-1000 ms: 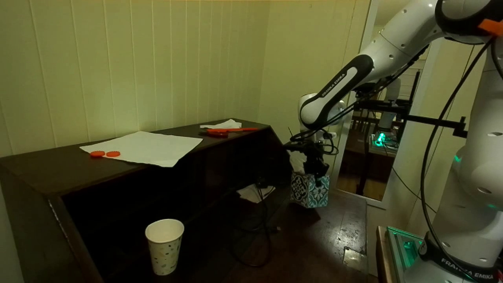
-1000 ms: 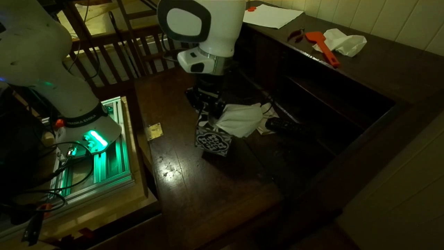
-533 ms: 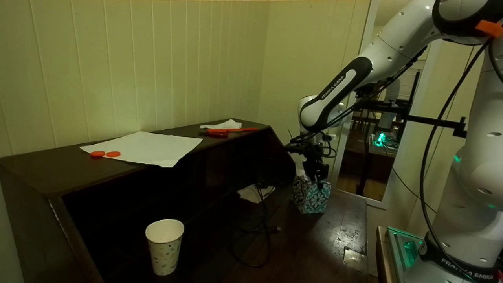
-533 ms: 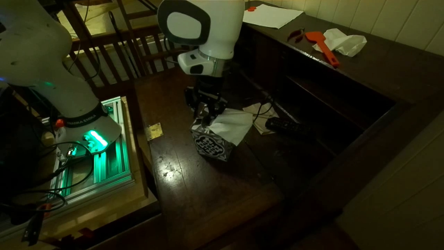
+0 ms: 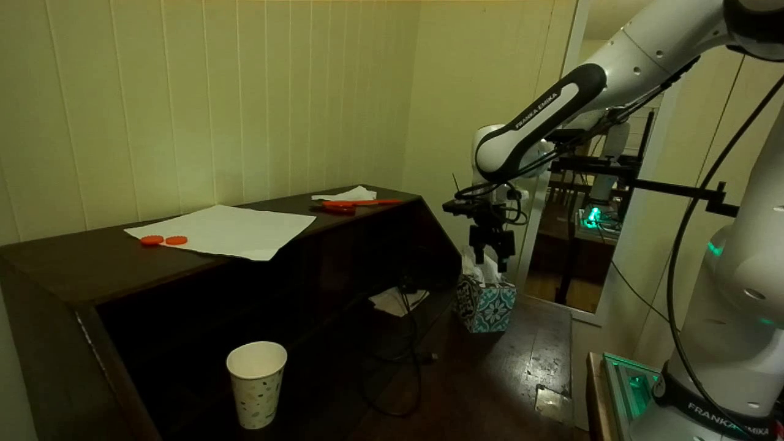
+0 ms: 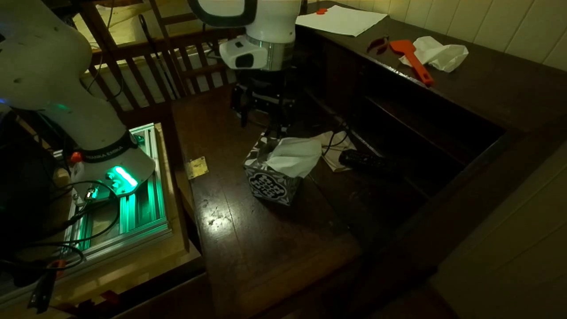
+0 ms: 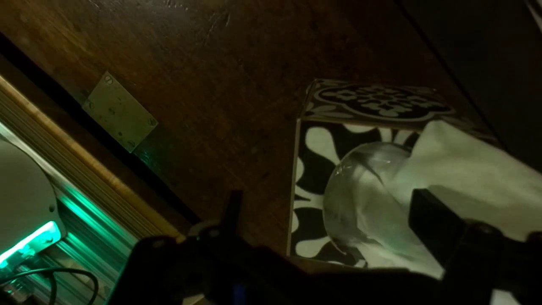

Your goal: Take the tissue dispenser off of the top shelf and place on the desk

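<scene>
While the gripper point(image 5: 491, 263) hangs above, splayed, the tissue dispenser point(image 6: 271, 186) stands on the desk point(image 6: 274, 257) — inside its edge.

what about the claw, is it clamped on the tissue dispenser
No, in an exterior view the claw hangs open above the tissue dispenser, with its jaws apart and the patterned sides below them.

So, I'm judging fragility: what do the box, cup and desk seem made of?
Box: probably cardboard, seemingly matte; crisp edges, printed faces.
Cup: likely paper (plastic possible), smooth; tapered shape, speckled print.
Desk: apparently wood, glossy; visible grain, bright glare.
</scene>
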`<state>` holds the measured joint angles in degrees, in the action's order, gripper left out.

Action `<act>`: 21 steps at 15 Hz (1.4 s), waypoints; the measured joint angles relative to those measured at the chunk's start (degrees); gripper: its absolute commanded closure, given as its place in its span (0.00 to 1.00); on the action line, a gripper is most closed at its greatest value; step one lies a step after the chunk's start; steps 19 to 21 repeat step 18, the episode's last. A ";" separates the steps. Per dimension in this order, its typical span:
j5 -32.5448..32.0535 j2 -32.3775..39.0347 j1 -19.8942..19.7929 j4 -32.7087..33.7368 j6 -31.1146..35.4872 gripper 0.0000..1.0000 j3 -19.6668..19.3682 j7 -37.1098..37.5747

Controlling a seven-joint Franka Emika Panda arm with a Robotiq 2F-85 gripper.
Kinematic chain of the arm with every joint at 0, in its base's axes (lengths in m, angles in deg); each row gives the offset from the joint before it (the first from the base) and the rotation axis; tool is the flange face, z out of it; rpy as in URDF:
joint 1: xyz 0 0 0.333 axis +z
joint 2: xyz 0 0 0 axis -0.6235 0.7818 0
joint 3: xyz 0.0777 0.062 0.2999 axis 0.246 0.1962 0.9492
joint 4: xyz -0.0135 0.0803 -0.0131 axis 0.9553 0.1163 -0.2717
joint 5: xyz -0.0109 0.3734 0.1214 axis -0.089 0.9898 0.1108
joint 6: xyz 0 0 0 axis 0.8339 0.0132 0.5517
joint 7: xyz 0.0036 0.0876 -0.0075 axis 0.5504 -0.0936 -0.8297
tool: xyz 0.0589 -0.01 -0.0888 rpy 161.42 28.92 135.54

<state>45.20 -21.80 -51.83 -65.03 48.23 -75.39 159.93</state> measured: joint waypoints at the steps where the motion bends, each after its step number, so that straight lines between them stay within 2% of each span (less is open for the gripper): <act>1: -0.12 -2.06 -0.01 -0.08 -1.42 0.00 0.49 0.39; 3: -0.12 -7.05 0.06 -0.21 -5.70 0.00 2.24 -0.12; 8: 2.66 -21.26 2.13 -0.06 -21.06 0.00 7.80 -9.81; 13: 4.47 -30.23 4.57 1.69 -35.15 0.00 11.90 -20.40; 17: 4.46 -32.25 5.37 2.87 -38.40 0.00 12.91 -30.43; 21: 4.46 -32.25 5.39 2.87 -38.53 0.00 12.95 -31.41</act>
